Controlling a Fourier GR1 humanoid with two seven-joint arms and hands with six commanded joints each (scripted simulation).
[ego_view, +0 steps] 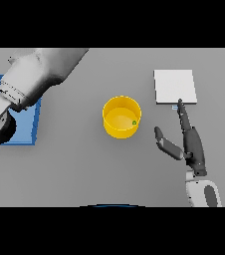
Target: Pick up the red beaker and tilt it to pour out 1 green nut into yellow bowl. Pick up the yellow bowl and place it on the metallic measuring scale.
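A yellow bowl (121, 117) stands upright near the middle of the table, with a small green nut (134, 122) lying inside it at its right side. The metallic measuring scale (174, 86) is a pale square plate at the upper right. My right hand (191, 144) lies to the right of the bowl and just below the scale, open, with straight fingers pointing up toward the scale and the thumb spread toward the bowl. It touches neither. My left arm crosses the upper left corner; its hand is out of view. No red beaker shows.
A blue tray (26, 124) lies at the left edge, partly covered by my left arm (35, 74). Bare grey table (84, 164) stretches in front of the bowl.
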